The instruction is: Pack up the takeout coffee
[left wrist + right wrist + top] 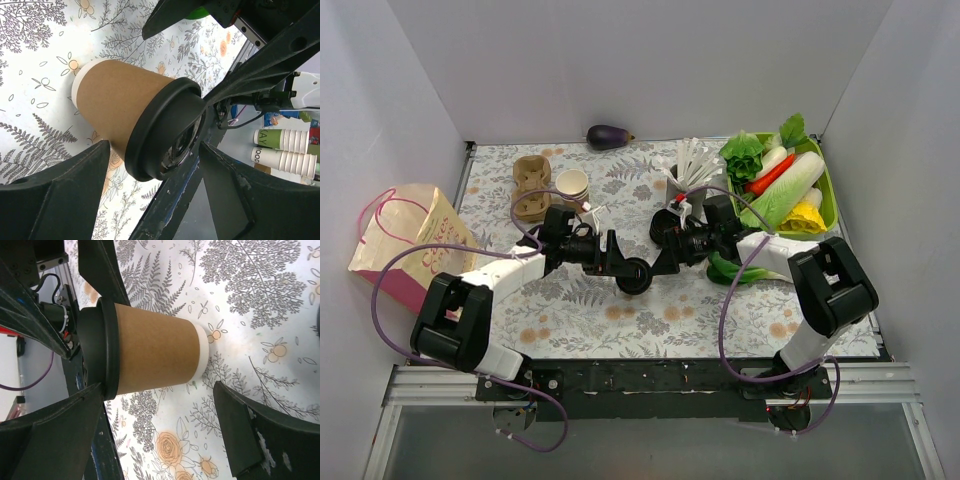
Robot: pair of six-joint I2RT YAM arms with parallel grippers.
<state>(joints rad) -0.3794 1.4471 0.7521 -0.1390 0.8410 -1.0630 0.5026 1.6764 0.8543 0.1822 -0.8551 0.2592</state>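
Jaws wide around part-hidden takeout coffee (125, 107)

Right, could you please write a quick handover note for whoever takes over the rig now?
The left end effector straddles the lidded takeout coffee; whether it grips is unclear.
The right end effector is open around the same cup.
The coffee stands upright on the floral tablecloth; the paper bag sits at the far left.
Done: lid on.
To do: probably move the cup into the bag.
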